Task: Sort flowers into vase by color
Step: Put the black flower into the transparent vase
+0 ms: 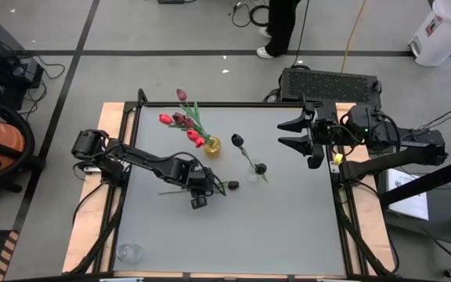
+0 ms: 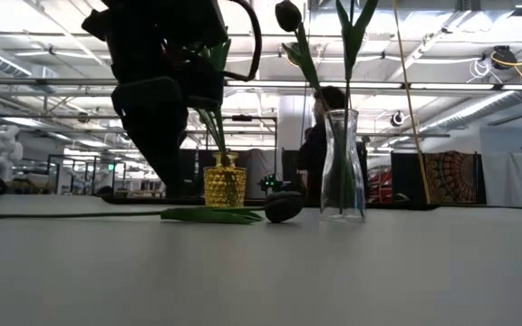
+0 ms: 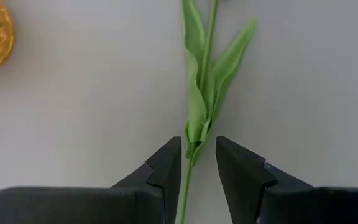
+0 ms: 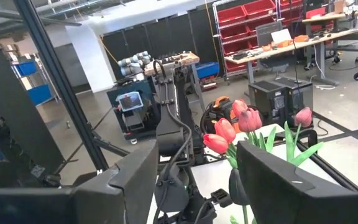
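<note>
A dark-headed flower (image 1: 232,186) lies flat on the table, its head toward the clear vase and its stem (image 2: 71,215) running toward the left edge. My left gripper (image 3: 197,155) points down over it, open. One finger stands on each side of the stem where the leaves (image 3: 199,118) begin. The yellow vase (image 1: 212,145) holds red and pink flowers (image 1: 180,119). The clear vase (image 1: 254,172) holds dark-headed flowers (image 1: 238,141). My right gripper (image 1: 294,133) waits open, raised at the table's far right.
A small clear glass (image 1: 129,252) stands near the table's front left corner. A black box (image 1: 331,82) sits just beyond the far right edge. A person (image 1: 282,27) stands on the floor past the far edge. Bare tabletop lies in front of the vases.
</note>
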Robot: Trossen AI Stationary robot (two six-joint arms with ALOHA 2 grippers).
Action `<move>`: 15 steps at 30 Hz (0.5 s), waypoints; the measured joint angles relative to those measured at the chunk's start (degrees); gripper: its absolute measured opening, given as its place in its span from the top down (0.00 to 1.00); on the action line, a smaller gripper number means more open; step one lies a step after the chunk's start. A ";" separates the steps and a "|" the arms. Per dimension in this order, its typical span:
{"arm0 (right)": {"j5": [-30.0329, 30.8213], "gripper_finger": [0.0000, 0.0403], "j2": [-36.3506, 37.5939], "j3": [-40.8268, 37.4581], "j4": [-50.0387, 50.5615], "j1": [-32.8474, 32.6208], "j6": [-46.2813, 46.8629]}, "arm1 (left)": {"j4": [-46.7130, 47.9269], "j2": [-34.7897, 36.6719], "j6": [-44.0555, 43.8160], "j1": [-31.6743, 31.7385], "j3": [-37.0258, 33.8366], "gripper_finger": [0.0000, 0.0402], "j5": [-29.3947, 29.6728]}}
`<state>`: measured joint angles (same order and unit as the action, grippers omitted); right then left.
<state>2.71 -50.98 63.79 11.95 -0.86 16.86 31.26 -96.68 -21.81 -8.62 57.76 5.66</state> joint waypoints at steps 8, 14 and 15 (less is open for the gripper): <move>0.01 0.48 0.00 0.00 0.25 0.00 -2.07 | 0.03 0.00 6.15 -0.44 0.00 0.73 -1.17; 0.01 0.48 0.00 0.00 0.36 0.00 -3.19 | -0.24 -1.65 8.91 -0.05 0.00 0.73 -0.95; 0.01 0.48 0.00 0.00 0.36 0.00 -3.19 | -0.16 -2.10 8.85 0.08 0.00 0.73 -0.95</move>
<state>2.72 -50.98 63.79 12.32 -0.86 13.67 31.11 -98.78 -12.96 -8.54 57.76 4.71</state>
